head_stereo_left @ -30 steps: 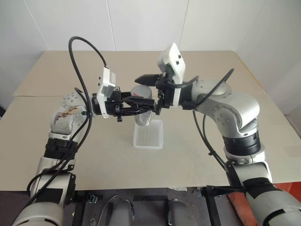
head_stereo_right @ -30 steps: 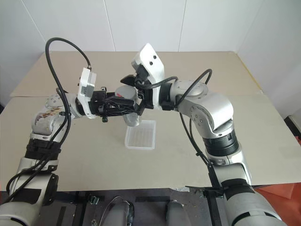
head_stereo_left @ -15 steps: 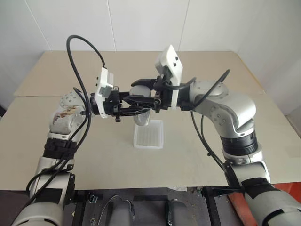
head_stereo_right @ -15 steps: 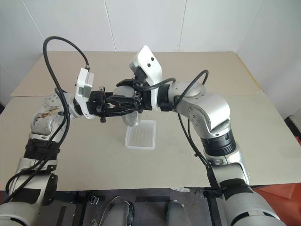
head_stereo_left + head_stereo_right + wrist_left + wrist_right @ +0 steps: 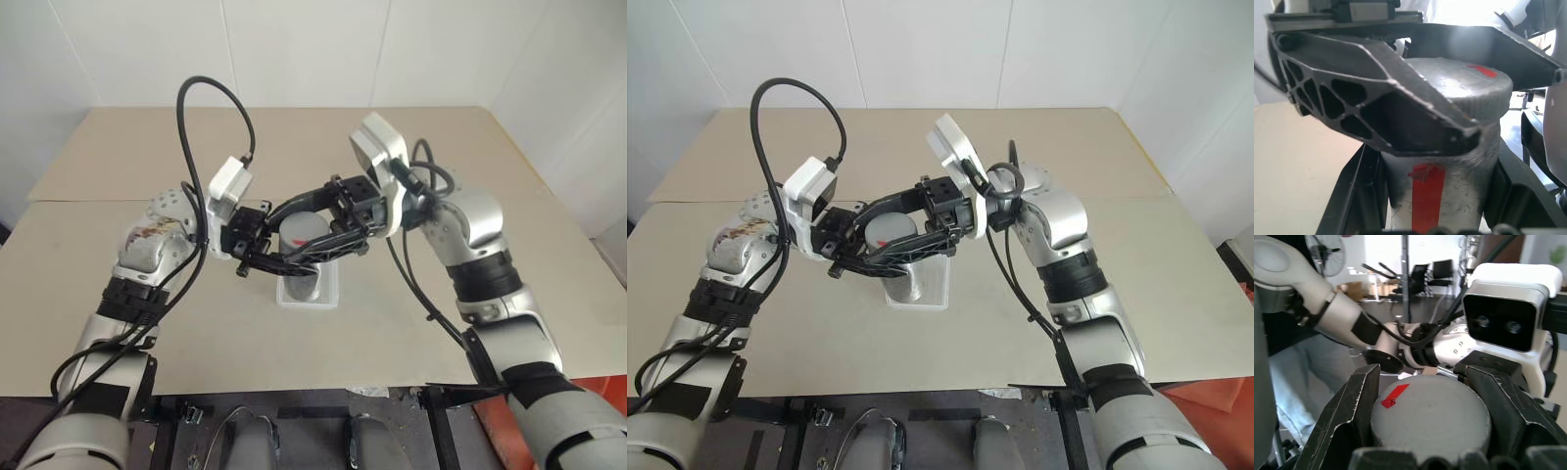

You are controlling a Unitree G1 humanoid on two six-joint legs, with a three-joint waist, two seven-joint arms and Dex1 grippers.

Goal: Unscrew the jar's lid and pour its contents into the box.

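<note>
Two grippers were engaged on the jar [image 5: 300, 262], which was held in the air directly above the box [image 5: 328, 294]: the left gripper [image 5: 312, 257] was clamped on the jar's body, and the right gripper [image 5: 294, 209] was clamped on the lid [image 5: 1431, 416]. Judged from the seated lid, unscrewing was under way and not finished; lid removal and pouring the contents into the box remained. The contents could not be made out. The box rested on a plain beige table [image 5: 411, 313] with a seam across its rear part. White walls [image 5: 294, 49] enclosed the table at the rear
</note>
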